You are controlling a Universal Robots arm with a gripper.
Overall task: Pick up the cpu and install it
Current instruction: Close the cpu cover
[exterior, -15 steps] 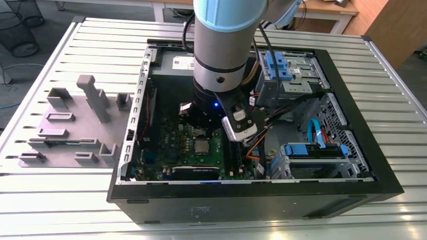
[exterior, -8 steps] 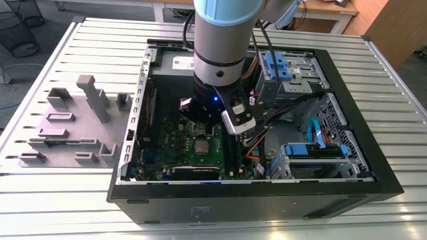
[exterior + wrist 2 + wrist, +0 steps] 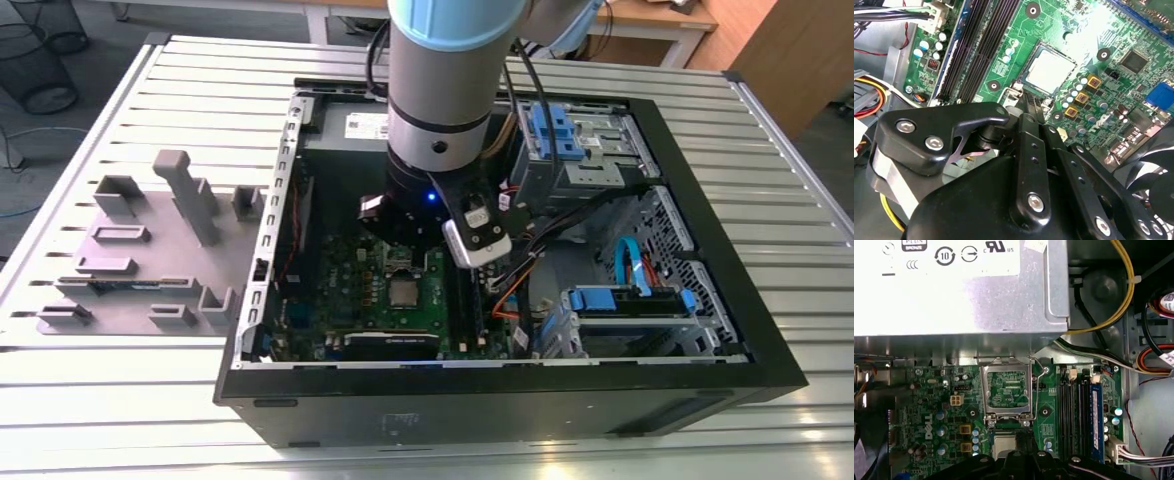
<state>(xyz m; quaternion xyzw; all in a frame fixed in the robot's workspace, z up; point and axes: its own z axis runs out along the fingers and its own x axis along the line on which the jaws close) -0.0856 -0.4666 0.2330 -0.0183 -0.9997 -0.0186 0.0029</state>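
Observation:
The cpu (image 3: pixel 1050 71), a small square chip with a pale silver top, lies flat in the socket on the green motherboard (image 3: pixel 1114 85); it also shows in the exterior view (image 3: pixel 403 291) and the first wrist view (image 3: pixel 1004 444). The socket's dark metal frame (image 3: pixel 1006 390) stands swung open beside it, with its wire lever (image 3: pixel 1036 385) raised. My gripper (image 3: pixel 1030 102) hangs just above the socket's edge next to the cpu, shut with nothing between its fingers. In the first wrist view the gripper (image 3: pixel 1021 439) partly covers the chip. My arm (image 3: pixel 434 120) reaches down into the open PC case.
A silver power supply (image 3: pixel 954 285) sits close behind the socket. Black memory slots (image 3: pixel 1074 415) run beside it, with loose cables (image 3: pixel 1119 290) and blue drive bays (image 3: pixel 574 140) further over. Grey holder blocks (image 3: pixel 147 250) stand on the slatted table at the exterior view's left.

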